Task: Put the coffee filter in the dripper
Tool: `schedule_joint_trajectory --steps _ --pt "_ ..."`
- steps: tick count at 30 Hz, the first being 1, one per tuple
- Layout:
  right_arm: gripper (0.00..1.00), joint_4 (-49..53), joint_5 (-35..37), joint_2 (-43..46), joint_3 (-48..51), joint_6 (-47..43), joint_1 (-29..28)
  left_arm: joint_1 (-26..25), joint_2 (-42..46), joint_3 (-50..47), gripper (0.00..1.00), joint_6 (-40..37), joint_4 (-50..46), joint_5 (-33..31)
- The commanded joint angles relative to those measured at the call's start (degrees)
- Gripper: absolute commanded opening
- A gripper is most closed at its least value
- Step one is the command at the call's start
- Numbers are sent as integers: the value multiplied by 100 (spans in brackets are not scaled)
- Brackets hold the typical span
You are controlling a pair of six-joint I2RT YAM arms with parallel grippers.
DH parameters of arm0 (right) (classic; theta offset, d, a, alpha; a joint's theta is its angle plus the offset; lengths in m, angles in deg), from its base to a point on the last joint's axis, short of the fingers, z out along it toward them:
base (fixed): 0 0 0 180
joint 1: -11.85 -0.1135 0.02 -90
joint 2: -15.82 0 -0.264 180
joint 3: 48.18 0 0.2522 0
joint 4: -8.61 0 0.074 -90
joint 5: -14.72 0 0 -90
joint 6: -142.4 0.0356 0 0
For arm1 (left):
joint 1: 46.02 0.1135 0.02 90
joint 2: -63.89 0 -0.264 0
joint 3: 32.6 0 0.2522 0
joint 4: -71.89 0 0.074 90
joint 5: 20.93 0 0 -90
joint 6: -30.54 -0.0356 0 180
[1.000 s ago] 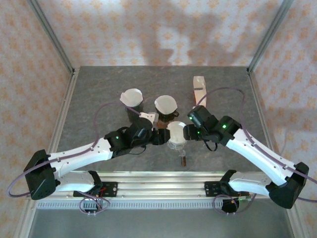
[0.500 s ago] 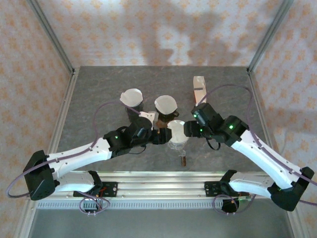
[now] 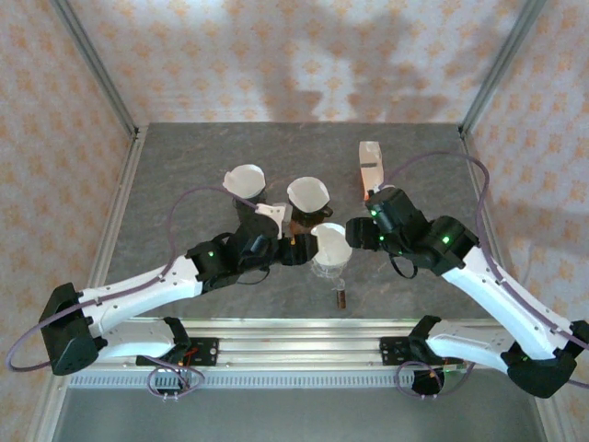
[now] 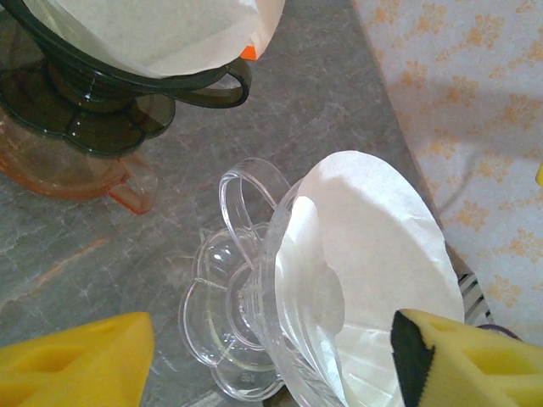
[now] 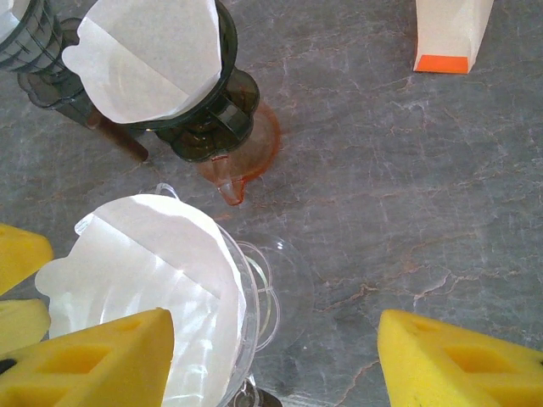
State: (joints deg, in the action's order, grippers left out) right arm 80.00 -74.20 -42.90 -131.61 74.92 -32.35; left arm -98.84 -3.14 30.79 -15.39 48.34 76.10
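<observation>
A clear plastic dripper point(image 3: 329, 262) point(image 4: 242, 326) point(image 5: 254, 297) stands on the grey table between both arms. A white paper coffee filter point(image 3: 331, 244) point(image 4: 373, 254) point(image 5: 144, 263) sits inside it, leaning with its rim above the dripper's edge. My left gripper point(image 3: 296, 250) point(image 4: 271, 365) is open just left of the dripper, its yellow fingers point(image 4: 76, 360) wide on either side of it. My right gripper point(image 3: 361, 236) point(image 5: 276, 360) is open just right of the dripper, one yellow finger point(image 5: 93, 360) over the filter and nothing held.
A dark dripper with a filter point(image 3: 308, 195) point(image 5: 161, 76) sits on an orange carafe point(image 5: 246, 161) right behind. Another dark dripper with a filter point(image 3: 245, 181) is at the back left. An orange-and-white filter box point(image 3: 370, 164) point(image 5: 450, 30) lies at the back right. A small brown object point(image 3: 340, 297) lies in front.
The right arm has risen a little, still beside the dripper. The filter now leans more in the clear dripper. The left gripper stays beside it.
</observation>
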Motion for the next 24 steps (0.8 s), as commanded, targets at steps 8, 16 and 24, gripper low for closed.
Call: schedule_joint_trajectory --steps 8,16,24 --pt "58 -118 -132 10 435 147 -14 36 27 -40 60 47 -252 -224" --pt "58 -159 -207 -127 402 -1 -18 35 -2 -49 47 39 -306 -211" --pt "60 -250 -427 -278 374 -63 -18 35 -12 -49 45 74 -289 -188"
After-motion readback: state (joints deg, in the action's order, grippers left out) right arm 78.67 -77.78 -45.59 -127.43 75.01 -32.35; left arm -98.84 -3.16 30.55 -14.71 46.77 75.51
